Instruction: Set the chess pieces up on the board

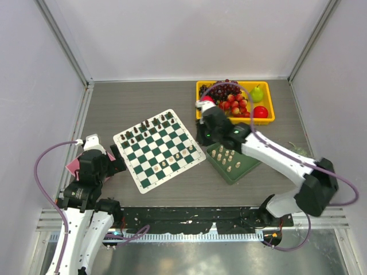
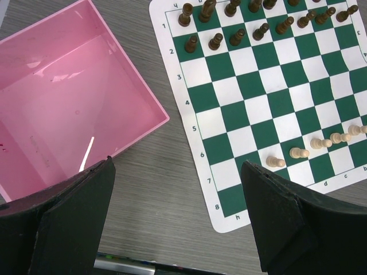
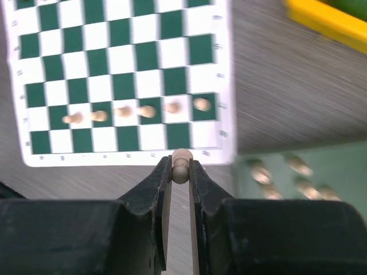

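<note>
- Right tool (image 3: 180,172) is pinching a cream pawn (image 3: 182,162) upright between nearly closed fingers, with the pawn's base poking past the tips.
- It is hovering just off one edge of the board (image 3: 123,86), between the board and the green tray (image 3: 344,166). The board is lying ahead of it, toward the left side of the desk (image 1: 143,97).
- Pawn row (image 3: 148,111) is lining the edge nearest the tool, and a free square seems to be waiting at the row's left end.
- Left tool (image 2: 176,189) is gaping wide and empty, farther off beside the pink box (image 2: 69,103).

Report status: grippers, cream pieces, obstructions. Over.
Left gripper open, empty, by pink box. Right gripper shut on cream piece near board edge. Six cream pawns in row on board; more in green tray. No obstruction seen.
</note>
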Robot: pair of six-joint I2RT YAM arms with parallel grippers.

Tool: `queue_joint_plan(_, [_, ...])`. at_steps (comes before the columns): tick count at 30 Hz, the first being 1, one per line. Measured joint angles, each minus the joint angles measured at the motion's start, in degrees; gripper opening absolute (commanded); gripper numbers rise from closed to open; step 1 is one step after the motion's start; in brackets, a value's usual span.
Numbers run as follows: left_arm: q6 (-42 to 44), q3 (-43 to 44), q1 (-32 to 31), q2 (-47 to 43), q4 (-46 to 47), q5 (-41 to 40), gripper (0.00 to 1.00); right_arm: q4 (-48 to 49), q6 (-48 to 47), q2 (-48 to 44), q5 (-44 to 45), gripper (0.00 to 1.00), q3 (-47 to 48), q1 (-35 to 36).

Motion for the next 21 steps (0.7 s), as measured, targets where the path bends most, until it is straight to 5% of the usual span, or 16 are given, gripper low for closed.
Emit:
queue_joint_plan(9, [-1.0, 0.0, 0.0, -0.6, -0.2, -2.5, 0.99, -1.3, 0.2, 27.7, 0.8, 0.06, 23.5, 19.1])
queue_joint_plan(21, [-1.5, 0.0, 0.0, -1.6, -0.4, -5.1, 0.99, -4.0, 0.4, 39.3, 1.6, 0.06, 36.4, 27.0])
